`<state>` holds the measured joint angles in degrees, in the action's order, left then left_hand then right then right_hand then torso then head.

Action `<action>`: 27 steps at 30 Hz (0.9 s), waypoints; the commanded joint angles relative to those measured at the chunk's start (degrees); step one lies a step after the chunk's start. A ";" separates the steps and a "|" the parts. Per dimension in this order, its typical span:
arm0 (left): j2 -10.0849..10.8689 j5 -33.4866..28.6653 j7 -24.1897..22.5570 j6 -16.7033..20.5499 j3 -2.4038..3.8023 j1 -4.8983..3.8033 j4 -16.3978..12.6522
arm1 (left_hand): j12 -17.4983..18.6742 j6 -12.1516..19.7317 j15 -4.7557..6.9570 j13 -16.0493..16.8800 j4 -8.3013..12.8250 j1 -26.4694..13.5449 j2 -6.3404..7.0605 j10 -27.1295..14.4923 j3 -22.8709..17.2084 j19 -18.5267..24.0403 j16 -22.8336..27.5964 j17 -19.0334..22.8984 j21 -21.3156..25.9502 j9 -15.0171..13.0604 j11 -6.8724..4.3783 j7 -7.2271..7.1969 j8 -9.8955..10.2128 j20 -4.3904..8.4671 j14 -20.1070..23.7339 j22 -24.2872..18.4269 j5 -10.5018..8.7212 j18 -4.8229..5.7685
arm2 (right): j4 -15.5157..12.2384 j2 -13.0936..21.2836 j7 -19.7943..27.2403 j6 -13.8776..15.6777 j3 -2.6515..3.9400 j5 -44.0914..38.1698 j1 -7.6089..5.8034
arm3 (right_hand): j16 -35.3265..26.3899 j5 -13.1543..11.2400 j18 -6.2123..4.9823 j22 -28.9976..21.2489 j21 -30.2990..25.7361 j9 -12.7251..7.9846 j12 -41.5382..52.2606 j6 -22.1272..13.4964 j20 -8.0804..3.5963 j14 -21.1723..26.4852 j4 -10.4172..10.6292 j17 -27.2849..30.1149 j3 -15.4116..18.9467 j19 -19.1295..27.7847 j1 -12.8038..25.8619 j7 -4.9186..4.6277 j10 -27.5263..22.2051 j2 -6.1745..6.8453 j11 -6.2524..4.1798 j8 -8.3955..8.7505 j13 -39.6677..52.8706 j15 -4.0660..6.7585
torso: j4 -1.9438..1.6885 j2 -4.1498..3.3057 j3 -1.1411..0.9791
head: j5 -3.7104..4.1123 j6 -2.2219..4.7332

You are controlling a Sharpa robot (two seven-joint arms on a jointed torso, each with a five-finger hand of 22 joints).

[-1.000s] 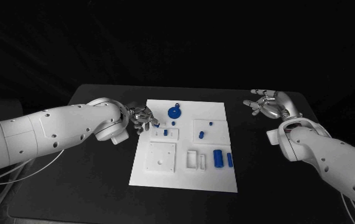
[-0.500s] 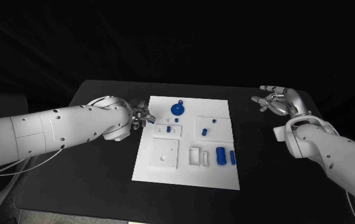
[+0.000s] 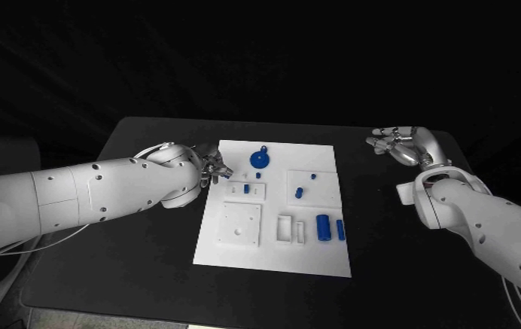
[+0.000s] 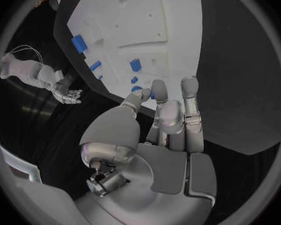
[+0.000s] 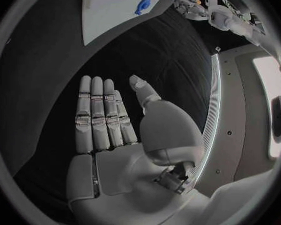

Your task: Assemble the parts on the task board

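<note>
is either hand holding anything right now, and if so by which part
Nothing is held. The right hand is flat and open over bare table. The left hand hovers at the task board's edge with nothing between its fingers.

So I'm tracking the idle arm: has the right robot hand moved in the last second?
Barely: the right robot hand stays off the task board's right side.

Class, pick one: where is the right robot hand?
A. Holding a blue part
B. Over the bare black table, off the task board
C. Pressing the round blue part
B: the right robot hand hangs flat and empty over the table, beside the task board.
</note>
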<state>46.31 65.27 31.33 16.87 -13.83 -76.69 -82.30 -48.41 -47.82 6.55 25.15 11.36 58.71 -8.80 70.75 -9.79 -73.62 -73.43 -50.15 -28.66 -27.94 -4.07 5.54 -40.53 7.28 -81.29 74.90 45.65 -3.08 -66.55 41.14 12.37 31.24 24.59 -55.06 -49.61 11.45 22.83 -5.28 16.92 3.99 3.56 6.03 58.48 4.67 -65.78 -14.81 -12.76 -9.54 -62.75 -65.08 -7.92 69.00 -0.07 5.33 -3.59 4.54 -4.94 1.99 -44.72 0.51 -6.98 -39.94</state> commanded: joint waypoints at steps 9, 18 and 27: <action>-1.14 1.35 1.30 2.11 0.00 0.91 -0.25 | 0.64 -6.09 0.12 0.41 3.65 -0.51 -0.46 0.63 -3.89 -0.35 0.49 -0.88 0.01 -0.16 0.04 -5.48 0.32 0.03 -0.60 0.99 0.12 -0.19 | 0.54 -1.05 4.41 -10.86 0.02 13.73 -0.69 | -7.80 -1.32 -1.07 -13.14 0.08 -0.04 -2.54 -0.82 2.95 0.52 0.86 9.19 -3.66 3.29 -0.10 -0.81 -5.47 0.66 2.14 0.07 -1.23 -2.07 | -0.10 0.03 0.08 | 0.42 -0.34; -1.57 1.41 1.83 0.82 0.01 1.90 0.29 | 0.72 -5.74 0.12 0.53 3.58 -0.66 -0.61 0.62 -4.04 -0.34 0.70 -0.95 0.01 -0.45 0.04 -5.48 0.03 0.07 -0.61 0.98 0.09 -0.16 | 1.12 -1.26 4.30 -12.11 0.02 15.54 -1.03 | -7.80 -1.25 -1.20 -13.14 0.16 -0.10 -2.55 -2.23 3.14 0.68 1.73 9.19 -2.69 3.59 -0.60 -1.06 -5.64 0.89 2.44 0.14 -1.24 -2.37 | -0.03 0.04 0.10 | 0.59 -0.57; -1.97 1.36 2.20 0.11 0.02 2.53 0.38 | 0.71 -5.74 0.13 0.59 3.65 -0.77 -0.47 0.67 -4.03 -0.34 0.74 -1.10 0.02 -0.50 0.05 -5.51 -0.11 0.07 -0.64 0.98 0.19 -0.15 | 1.19 -1.37 4.08 -13.02 0.02 15.46 -1.09 | -7.81 -1.70 -1.16 -13.14 0.16 -0.11 -2.55 -2.58 3.18 0.86 2.16 9.19 -1.71 3.77 -1.09 -1.08 -5.83 0.74 2.49 0.14 -1.24 -2.46 | -0.06 0.02 0.06 | 0.94 -0.98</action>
<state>44.48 66.28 33.11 17.78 -13.84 -74.22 -81.89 -47.91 -48.21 6.75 25.69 11.90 57.88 -8.75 71.28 -10.51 -73.61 -72.94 -51.17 -28.66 -28.36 -3.95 5.28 -40.33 7.27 -81.48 74.93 45.60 -3.09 -65.34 39.84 15.66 20.22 24.59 -40.33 -50.67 3.86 21.30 -6.19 3.82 3.99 3.55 3.75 56.31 7.69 -65.28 -12.56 -3.62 -11.56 -59.36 -65.56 -9.02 63.57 0.53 7.89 -3.59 3.35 -7.45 1.92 -44.69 0.59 -6.10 -40.84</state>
